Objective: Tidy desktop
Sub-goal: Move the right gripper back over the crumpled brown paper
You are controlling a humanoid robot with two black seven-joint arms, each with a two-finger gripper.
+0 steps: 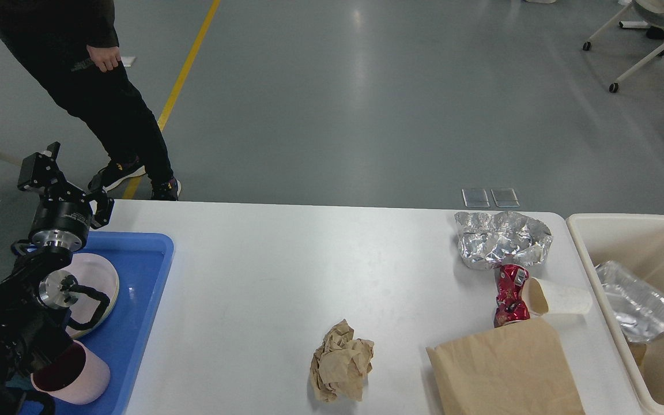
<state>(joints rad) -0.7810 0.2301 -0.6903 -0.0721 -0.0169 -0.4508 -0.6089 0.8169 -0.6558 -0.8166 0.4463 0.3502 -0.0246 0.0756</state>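
The white desktop (263, 276) fills the lower view. On it lie a crumpled brown paper ball (340, 362), a flat brown paper bag (505, 369), a crushed red can (510, 295), a white paper cup (559, 297) on its side and a crumpled foil piece (502, 239). My left gripper (68, 185) is open and empty, raised above the far end of the blue tray (142, 276) at the left. The right gripper is out of view.
The blue tray holds a pink plate (101, 282) and a pink cup (75, 374). A cream bin (614, 222) at the right edge holds a clear plastic bag. A person in black (95, 98) stands behind the table's left corner.
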